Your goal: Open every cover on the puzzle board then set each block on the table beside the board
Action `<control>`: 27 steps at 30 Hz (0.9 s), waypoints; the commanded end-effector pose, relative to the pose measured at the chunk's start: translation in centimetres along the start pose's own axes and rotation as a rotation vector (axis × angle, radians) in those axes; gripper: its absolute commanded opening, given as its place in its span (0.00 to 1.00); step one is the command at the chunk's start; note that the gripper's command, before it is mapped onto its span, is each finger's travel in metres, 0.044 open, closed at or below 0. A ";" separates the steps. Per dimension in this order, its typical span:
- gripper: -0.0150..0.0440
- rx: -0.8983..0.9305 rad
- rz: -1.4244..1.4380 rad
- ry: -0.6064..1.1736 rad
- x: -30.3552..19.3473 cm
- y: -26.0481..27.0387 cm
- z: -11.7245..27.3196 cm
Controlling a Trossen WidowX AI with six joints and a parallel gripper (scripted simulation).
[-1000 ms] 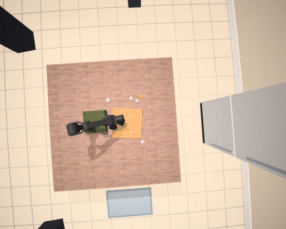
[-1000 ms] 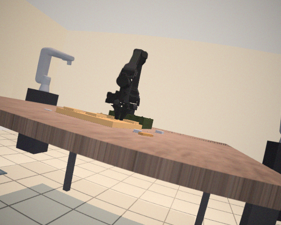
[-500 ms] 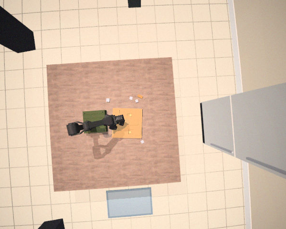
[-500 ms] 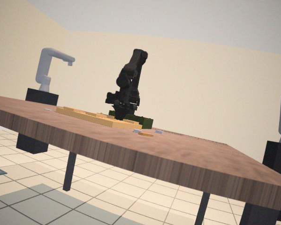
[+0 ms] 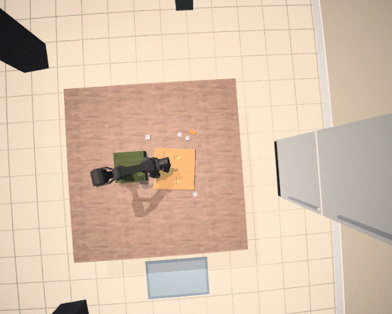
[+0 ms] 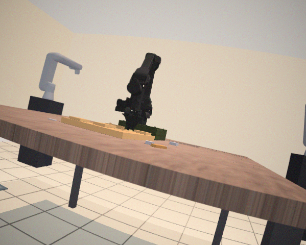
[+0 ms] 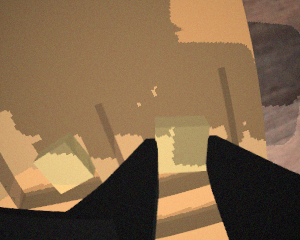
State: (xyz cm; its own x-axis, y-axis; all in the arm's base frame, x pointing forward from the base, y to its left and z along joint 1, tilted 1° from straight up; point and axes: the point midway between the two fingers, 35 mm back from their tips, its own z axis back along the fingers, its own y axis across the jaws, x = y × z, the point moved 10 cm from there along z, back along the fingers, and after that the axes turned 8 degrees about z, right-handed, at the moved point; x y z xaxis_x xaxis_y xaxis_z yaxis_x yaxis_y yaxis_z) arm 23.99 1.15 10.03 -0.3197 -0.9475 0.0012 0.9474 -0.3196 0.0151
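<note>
My gripper (image 6: 130,128) (image 7: 181,147) is low over the puzzle board (image 5: 186,185) (image 6: 122,136). It is shut on a small pale yellow block (image 7: 184,157), which stands between its fingertips in the wrist view; whether it is a loose block or a cover's knob I cannot tell. A second pale yellow piece (image 7: 65,170), turned at an angle, is left of the fingers. Two small yellow pieces, one upper (image 5: 178,157) and one lower (image 5: 178,181), show on the board from above. Raised flat covers, such as one (image 6: 77,119) at the far end, lie on it. My hand hides part of the board.
Whitish blocks (image 5: 148,137) (image 5: 179,134) (image 5: 187,138) and an orange block (image 5: 192,132) (image 6: 158,146) lie beyond one side of the board. Another whitish block (image 5: 194,194) (image 6: 52,119) lies off the opposite side. A dark green box (image 5: 129,157) (image 6: 161,133) is under the arm.
</note>
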 end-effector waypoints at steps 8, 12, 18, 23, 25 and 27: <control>0.39 0.012 -0.001 0.002 -0.1 0.2 1.7; 0.39 0.010 -0.001 0.000 -0.1 0.1 2.3; 0.39 0.009 -0.001 -0.001 -0.1 0.1 3.0; 0.39 0.007 0.000 -0.003 -0.1 0.1 3.7; 0.39 0.007 0.000 -0.003 -0.1 0.0 3.9; 0.39 0.007 0.000 -0.003 -0.1 0.1 4.0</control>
State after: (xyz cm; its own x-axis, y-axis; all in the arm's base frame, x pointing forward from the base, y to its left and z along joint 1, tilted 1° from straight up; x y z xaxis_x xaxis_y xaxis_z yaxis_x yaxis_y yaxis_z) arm 23.97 1.23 13.47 -0.3163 -0.9487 0.0040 0.9487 -0.3162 0.0079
